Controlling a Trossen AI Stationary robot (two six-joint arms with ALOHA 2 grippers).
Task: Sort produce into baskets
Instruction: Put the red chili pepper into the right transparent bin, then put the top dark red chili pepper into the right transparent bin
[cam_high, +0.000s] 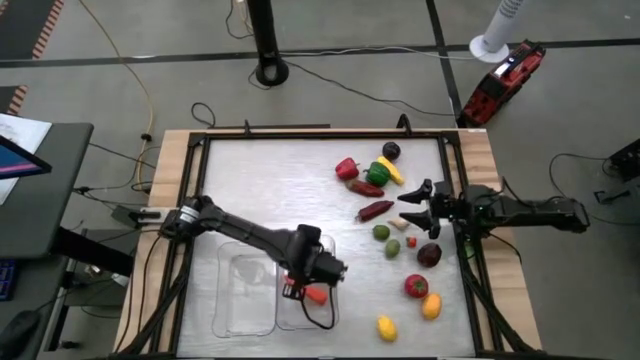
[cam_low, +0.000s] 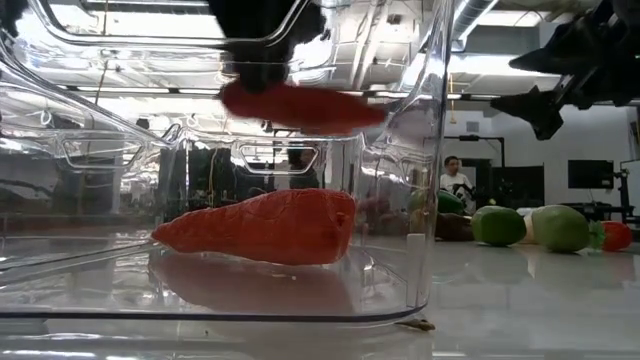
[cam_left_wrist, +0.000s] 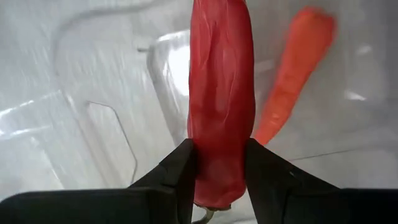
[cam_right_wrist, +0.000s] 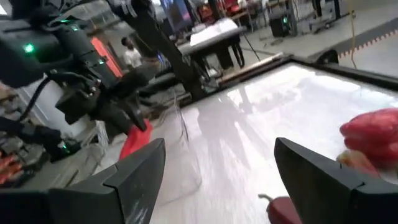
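Note:
My left gripper (cam_high: 298, 285) is over the right one of two clear bins (cam_high: 322, 318), shut on a red chilli (cam_left_wrist: 221, 93). An orange carrot (cam_low: 260, 228) lies on that bin's floor, below the chilli (cam_low: 300, 105). The other bin (cam_high: 240, 300) stands right beside it on the left. My right gripper (cam_high: 420, 205) is open and holds nothing. It is at the table's right side, above loose produce: a red pepper (cam_high: 346, 169), a green pepper (cam_high: 378, 172), a dark eggplant (cam_high: 391, 150) and limes (cam_high: 381, 233). My left gripper pinches the red chilli near its stem end (cam_left_wrist: 217, 177) between its two fingers. The rest of the chilli reaches forward past the fingertips. In the low view it hangs about level, clear of the bin's floor and above the carrot.
More produce lies near the right front: a tomato (cam_high: 416, 286), an orange lemon (cam_high: 431, 306) and a yellow lemon (cam_high: 386, 327). The table's far left is bare metal (cam_high: 260, 180). A person (cam_low: 455, 180) shows in the room behind.

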